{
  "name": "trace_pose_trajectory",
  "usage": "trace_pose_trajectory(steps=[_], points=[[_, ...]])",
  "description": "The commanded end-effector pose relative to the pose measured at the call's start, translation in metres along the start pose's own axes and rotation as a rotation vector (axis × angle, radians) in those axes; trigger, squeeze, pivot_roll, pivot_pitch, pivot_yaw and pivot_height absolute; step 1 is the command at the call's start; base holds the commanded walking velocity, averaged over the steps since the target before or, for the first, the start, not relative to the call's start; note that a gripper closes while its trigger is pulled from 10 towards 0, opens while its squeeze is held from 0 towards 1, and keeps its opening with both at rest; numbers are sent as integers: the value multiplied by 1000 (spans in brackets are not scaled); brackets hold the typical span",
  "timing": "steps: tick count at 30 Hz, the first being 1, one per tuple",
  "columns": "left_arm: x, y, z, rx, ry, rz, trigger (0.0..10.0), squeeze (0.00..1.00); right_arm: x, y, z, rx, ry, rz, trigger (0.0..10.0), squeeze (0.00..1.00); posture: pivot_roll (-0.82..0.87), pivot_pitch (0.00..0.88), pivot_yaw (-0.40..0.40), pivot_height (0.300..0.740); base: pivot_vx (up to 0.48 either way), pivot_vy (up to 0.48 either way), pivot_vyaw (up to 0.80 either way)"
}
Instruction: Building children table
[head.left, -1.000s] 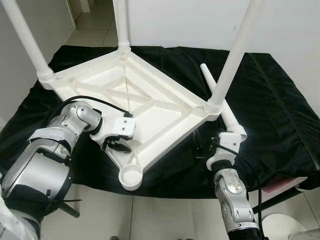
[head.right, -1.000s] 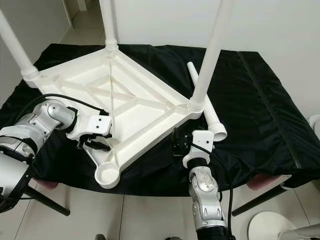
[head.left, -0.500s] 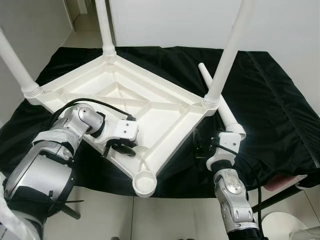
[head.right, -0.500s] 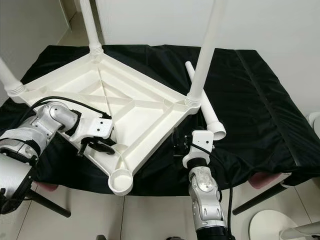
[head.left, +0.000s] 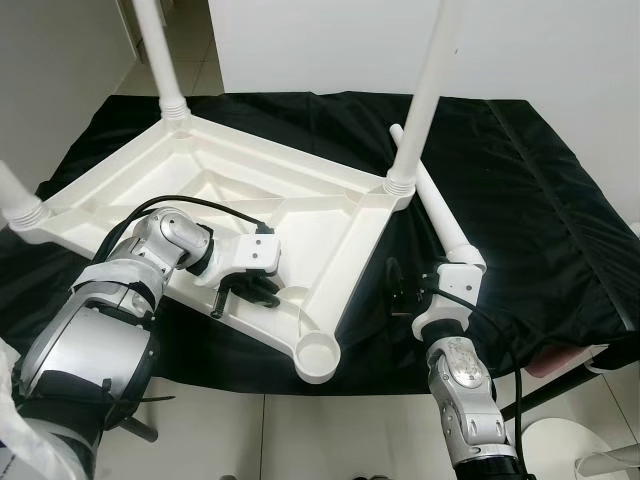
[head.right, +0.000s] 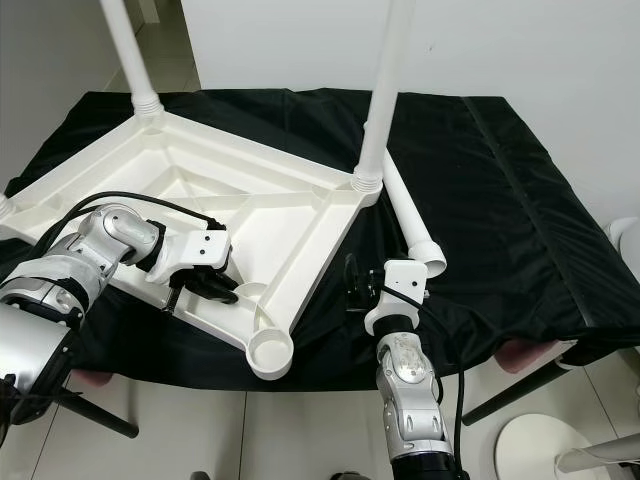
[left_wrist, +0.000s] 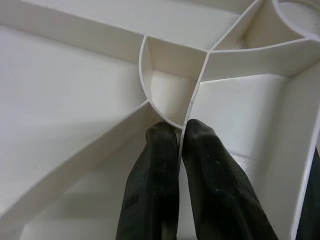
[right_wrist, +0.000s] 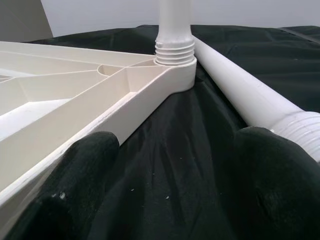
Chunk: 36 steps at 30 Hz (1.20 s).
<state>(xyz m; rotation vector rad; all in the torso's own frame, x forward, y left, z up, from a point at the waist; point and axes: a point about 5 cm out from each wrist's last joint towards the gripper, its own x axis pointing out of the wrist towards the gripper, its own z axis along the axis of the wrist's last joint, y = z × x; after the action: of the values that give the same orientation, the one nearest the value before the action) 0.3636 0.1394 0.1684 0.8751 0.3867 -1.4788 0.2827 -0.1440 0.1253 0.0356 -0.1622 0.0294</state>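
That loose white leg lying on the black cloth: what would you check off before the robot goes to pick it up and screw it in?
1. Left gripper shut on a rib of the tabletop: ok.
2. Empty socket at the near corner, free for the leg: ok.
3. Loose leg lying free on the cloth, threaded end toward the robot: ok.
4. Right gripper open, beside the leg's threaded end but not around it: not ok yet.
5. Three fitted legs screwed fully home: cannot tell.
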Motion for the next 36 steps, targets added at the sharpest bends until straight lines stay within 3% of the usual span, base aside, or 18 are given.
trace_pose_trajectory(steps=[1, 3, 4, 6, 7, 8, 10, 11, 13, 14, 15, 19, 23, 24, 29, 33, 36], points=[[-8, 23, -8, -70, -29, 559, 2549, 0, 1, 2, 0, 5, 9, 4, 10000, 0, -43, 94, 39, 740, 0, 0, 0], [-7, 22, -6, -66, -40, 551, 2549, 0, 1, 3, 0, 5, 9, 4, 10000, 0, -43, 94, 39, 740, 0, 0, 0], [-6, 21, -2, -49, -76, 523, 10000, 0, 0, 3, -1, 5, 10, 4, 10000, 0, -40, 92, 37, 740, 0, 0, 0], [-5, 21, 0, -38, -98, 506, 10000, 0, 0, 3, -1, 5, 10, 4, 10000, 0, -40, 92, 37, 740, 0, 0, 0], [-5, 19, 5, -42, -163, 453, 10000, 0, 0, 3, -1, 7, 11, 5, 10000, 0, -38, 94, 36, 740, 0, 0, 0], [-5, 18, 10, -47, -216, 414, 10000, 776, 0, 3, -1, 8, 11, 5, 10000, 0, -38, 89, 34, 740, 0, 0, 0], [-5, 17, 13, -55, -256, 382, 10000, 776, 0, 3, -1, 10, 11, 5, 10000, 0, -37, 90, 34, 740, 0, 0, 0], [-6, 15, 19, -38, -315, 341, 10000, 1000, 1, 3, -1, 11, 9, 7, 10000, 0, -36, 89, 30, 740, 0, 0, 0], [-6, 14, 20, -31, -322, 335, 10000, 1000, 1, 3, -1, 11, 8, 7, 10000, 0, -35, 87, 28, 740, 0, 0, 0], [-6, 13, 20, -15, -324, 314, 10000, 941, 2, 3, -1, 10, 7, 8, 10000, 0, -33, 87, 24, 740, 0, 0, 0], [-6, 11, 21, -7, -326, 297, 10000, 0, 2, 2, -1, 9, 7, 9, 10000, 0, -33, 86, 23, 740, 0, 0, 0], [-8, 11, 23, 15, -344, 294, 10000, 0, 3, 2, 0, 7, 5, 12, 10000, 0, -32, 85, 23, 740, 0, 0, 0], [-20, 17, 30, -8, -429, 365, 10000, 0, 4, -1, 1, 1, -5, 9, 10000, 0, -28, 77, 22, 740, 0, 0, 0], [-27, 22, 30, -59, -457, 440, 10000, 0, 4, -3, 3, 0, -11, 0, 10000, 0, -27, 75, 23, 740, 0, 0, 0], [-37, 28, 25, -164, -498, 564, 10000, 0, 4, -6, 3, -4, -17, -15, 10000, 0, -30, 68, 27, 740, 0, 0, 0], [-39, 25, 18, -205, -492, 622, 10000, 0, 4, -9, 3, -3, -17, -26, 10000, 0, -27, 63, 27, 740, 0, 0, 0], [-30, 8, 5, -268, -508, 651, 10000, 0, 1, -14, 1, -6, -12, -43, 10000, 0, -18, 56, 21, 740, 0, 0, 0]])
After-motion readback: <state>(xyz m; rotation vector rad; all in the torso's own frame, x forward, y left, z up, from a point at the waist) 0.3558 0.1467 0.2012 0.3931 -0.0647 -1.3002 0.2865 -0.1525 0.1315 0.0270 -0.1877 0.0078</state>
